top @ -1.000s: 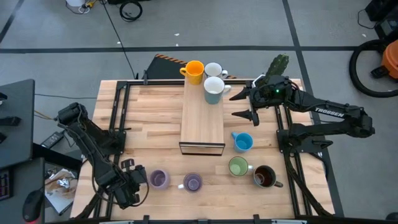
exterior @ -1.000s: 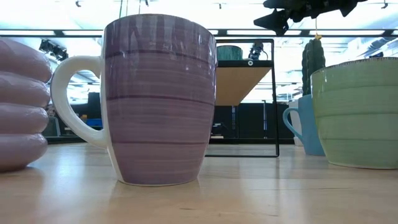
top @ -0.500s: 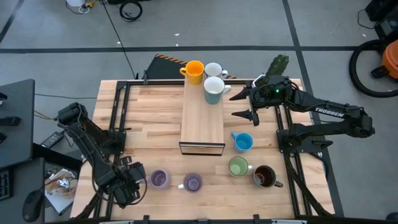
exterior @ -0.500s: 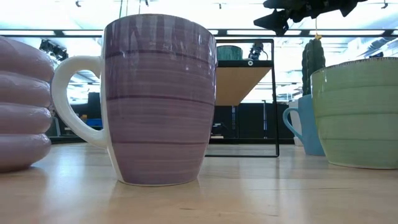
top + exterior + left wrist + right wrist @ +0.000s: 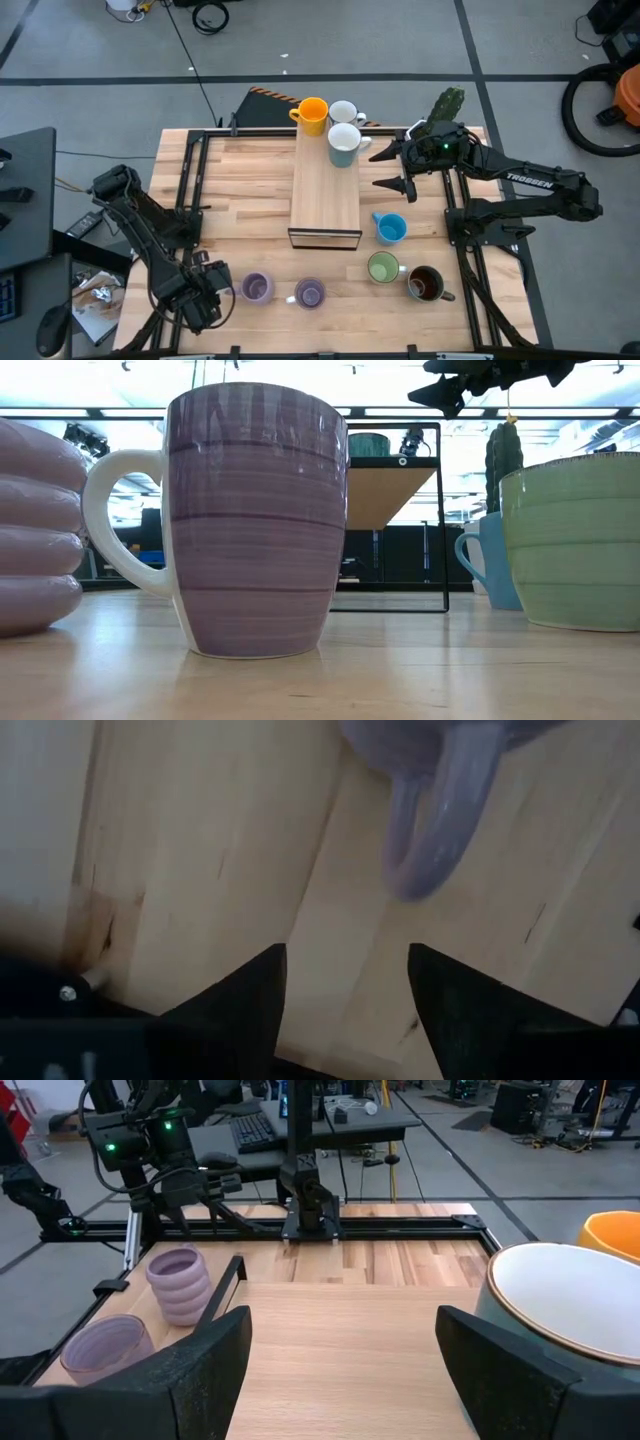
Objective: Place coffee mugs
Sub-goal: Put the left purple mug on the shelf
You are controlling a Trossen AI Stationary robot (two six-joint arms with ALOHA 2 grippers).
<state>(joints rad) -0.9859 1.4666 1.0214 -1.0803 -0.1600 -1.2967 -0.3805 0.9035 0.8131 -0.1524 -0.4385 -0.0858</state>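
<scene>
Left gripper (image 5: 203,297): near-left corner, fingers spread, aimed at the ribbed purple mug (image 5: 255,288), likely the next pick.
Striped purple mug (image 5: 310,293): near edge, glazed ceramic.
Shelf (image 5: 326,190): wooden, carrying the orange mug, a light blue-green mug and a white mug (image 5: 345,142).
Blue mug (image 5: 390,228), green mug (image 5: 383,267), brown mug (image 5: 426,283): near-right, waiting.
Right gripper (image 5: 389,167): fingers spread beside the shelf, empty.

open end effector (image 5: 345,995) hovers just short of a purple mug's handle (image 5: 440,825).
</scene>
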